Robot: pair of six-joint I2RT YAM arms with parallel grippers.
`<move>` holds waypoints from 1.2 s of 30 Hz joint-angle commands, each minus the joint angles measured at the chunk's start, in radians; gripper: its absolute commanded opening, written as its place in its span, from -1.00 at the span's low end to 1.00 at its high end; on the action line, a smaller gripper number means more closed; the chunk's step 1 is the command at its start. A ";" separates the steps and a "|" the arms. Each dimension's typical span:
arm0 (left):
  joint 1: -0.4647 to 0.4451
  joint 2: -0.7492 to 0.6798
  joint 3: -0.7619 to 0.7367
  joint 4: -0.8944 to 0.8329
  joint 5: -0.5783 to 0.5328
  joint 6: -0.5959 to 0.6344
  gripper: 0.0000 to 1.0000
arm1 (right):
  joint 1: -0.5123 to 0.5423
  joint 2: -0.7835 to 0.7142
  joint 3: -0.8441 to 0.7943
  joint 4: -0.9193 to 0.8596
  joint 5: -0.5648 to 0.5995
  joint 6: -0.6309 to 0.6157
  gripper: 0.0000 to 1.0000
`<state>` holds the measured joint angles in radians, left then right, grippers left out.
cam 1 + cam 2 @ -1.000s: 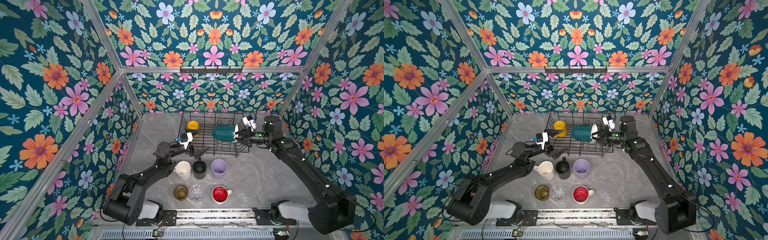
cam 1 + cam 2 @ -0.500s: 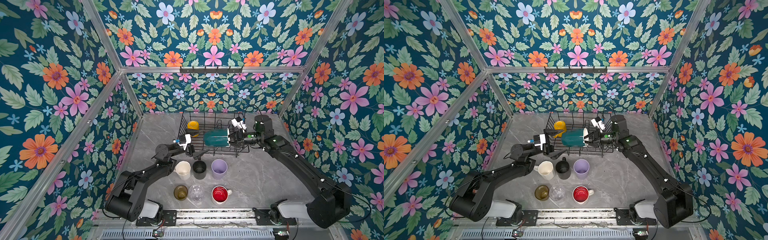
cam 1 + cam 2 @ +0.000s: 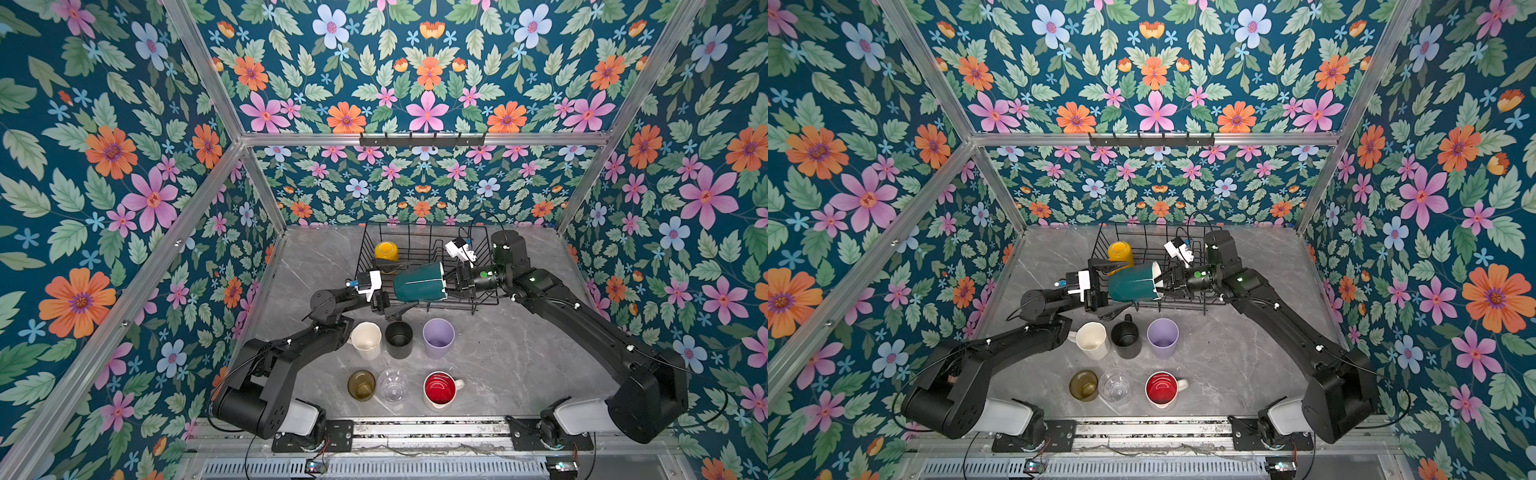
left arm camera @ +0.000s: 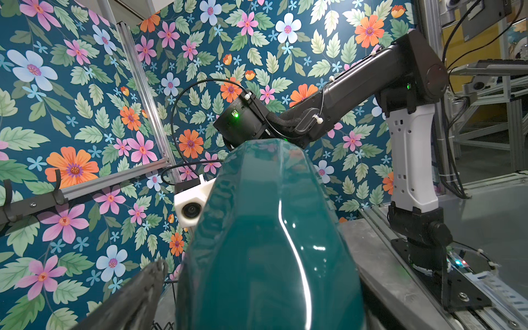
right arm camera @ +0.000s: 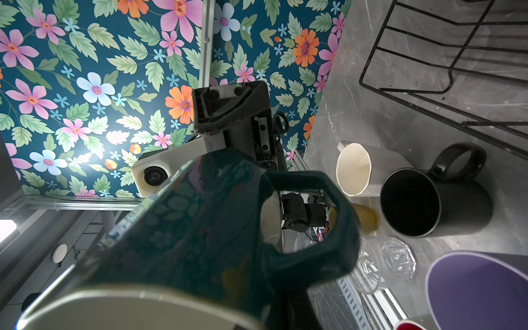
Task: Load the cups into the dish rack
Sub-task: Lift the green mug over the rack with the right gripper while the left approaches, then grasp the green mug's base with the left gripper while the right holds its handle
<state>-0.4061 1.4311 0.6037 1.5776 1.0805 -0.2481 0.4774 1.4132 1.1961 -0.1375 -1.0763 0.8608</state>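
We see the right arm stretched leftward over the dish rack (image 3: 415,226), its right gripper (image 3: 451,282) clamped on the rim of the teal mug (image 3: 419,282), which lies sideways above the rack's near-left part. The left arm extends forward, and the left gripper (image 3: 390,289) is spread wide about the mug's base.

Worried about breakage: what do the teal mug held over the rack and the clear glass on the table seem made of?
The teal mug looks like glazed ceramic, glossy: sharp highlights and mirror-like reflections on its faceted wall. The clear glass is transparent and faceted; glass or hard plastic, cannot tell.
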 commanded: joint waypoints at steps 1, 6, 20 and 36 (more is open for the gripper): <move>0.001 -0.001 0.005 0.044 0.025 -0.010 0.98 | 0.015 0.010 0.014 0.086 -0.043 0.004 -1.00; 0.001 0.001 0.008 0.045 0.038 -0.016 0.96 | 0.033 0.034 0.028 0.096 -0.044 0.009 -1.00; 0.001 -0.001 0.009 0.048 0.053 -0.022 0.89 | 0.056 0.082 0.039 0.141 -0.051 0.038 -1.00; 0.001 0.008 0.042 0.050 0.035 -0.097 0.42 | 0.057 0.096 0.033 0.183 -0.055 0.071 -1.00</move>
<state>-0.4015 1.4410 0.6361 1.5929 1.1275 -0.3283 0.5285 1.5089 1.2255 -0.0113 -1.1004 0.9173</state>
